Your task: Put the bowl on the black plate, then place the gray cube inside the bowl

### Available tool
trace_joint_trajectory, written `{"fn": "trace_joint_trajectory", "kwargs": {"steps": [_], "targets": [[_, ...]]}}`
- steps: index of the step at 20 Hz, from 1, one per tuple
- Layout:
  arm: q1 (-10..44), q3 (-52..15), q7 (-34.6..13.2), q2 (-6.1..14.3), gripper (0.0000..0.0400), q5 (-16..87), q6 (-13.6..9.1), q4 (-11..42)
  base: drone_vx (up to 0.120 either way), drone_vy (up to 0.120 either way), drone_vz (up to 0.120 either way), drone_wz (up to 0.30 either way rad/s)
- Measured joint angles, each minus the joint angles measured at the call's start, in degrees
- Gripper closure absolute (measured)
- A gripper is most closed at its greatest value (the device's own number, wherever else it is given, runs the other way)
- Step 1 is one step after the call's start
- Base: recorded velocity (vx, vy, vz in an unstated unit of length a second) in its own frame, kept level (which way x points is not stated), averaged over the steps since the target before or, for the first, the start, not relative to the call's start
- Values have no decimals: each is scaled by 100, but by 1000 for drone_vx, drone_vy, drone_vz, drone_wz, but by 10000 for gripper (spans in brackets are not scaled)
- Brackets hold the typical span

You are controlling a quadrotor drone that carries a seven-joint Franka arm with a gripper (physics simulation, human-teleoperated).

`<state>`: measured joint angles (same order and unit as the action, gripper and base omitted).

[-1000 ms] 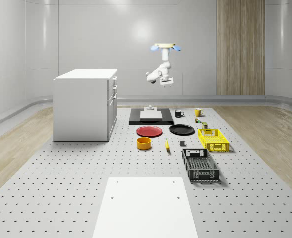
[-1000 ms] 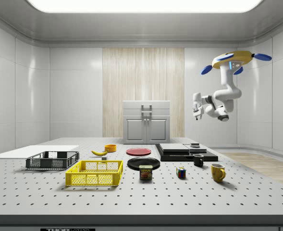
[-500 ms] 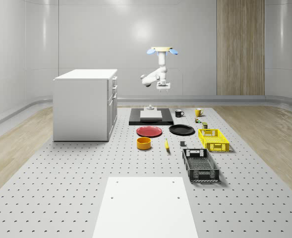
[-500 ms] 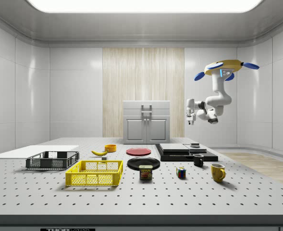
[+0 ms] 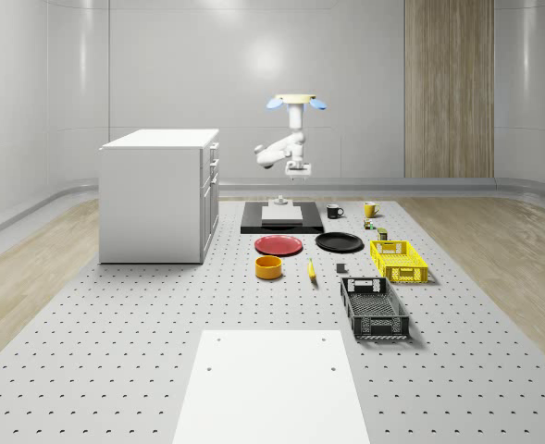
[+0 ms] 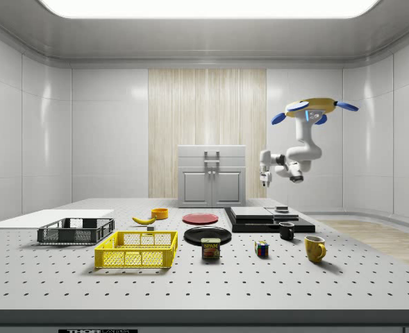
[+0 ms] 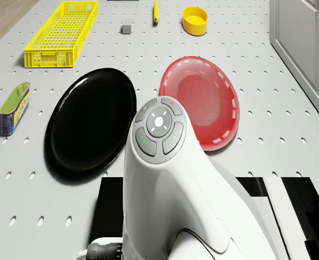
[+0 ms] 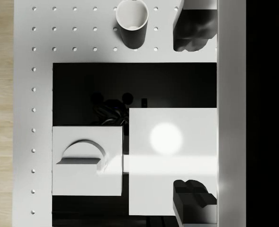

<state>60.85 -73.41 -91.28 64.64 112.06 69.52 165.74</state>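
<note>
Gray pegboard table [image 5: 115,324] in a white room, cabinet [image 5: 158,194] on it. The drone [image 5: 292,100] hovers high over the black slab [image 5: 252,222] at the table's far end, with the arm hanging under it. The gripper [image 5: 298,171] points down, well above the white blocks on the slab. In the wrist view the gripper [image 8: 195,113] has its fingers [image 8: 196,30] spread wide with nothing between them, so it's open and empty. In the whole-scene view the bowl [image 5: 269,267] sits on the table at 7 o'clock from the red plate [image 5: 279,245], apart from it. The black plate [image 5: 339,242] is at 3 o'clock of the red plate and bare. The cube [image 5: 340,269] is at 3 o'clock of the bowl, past the banana [image 5: 311,270]. Step, judged: reaching for the bowl, with nothing picked up yet. To do it well, pass over the red plate, drop straight down on the bowl's rim with one finger inside the wall and one outside, and pinch the side away from the banana. Then lift clear before swinging to the black plate. The bowl stands upright, mouth up; it's round, so no long axis and any rim spot works. The cube lies flat, no long axis either.
</note>
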Motion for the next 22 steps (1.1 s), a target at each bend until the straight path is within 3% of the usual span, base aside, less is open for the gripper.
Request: {"fn": "trace_joint_trajectory", "kwargs": {"steps": [6, 13, 19, 22], "targets": [[70, -62, -64, 177, 0, -92, 154, -12, 120, -120, -120, 0], [138, -123, -128, 372, 0, -194, 331, -26, 120, -120, -6, 0], [188, -169, -175, 531, 0, -275, 477, -37, 120, -120, -120, 0], [212, -190, -197, 608, 0, -314, 548, -42, 120, -27, -40, 0]]}}
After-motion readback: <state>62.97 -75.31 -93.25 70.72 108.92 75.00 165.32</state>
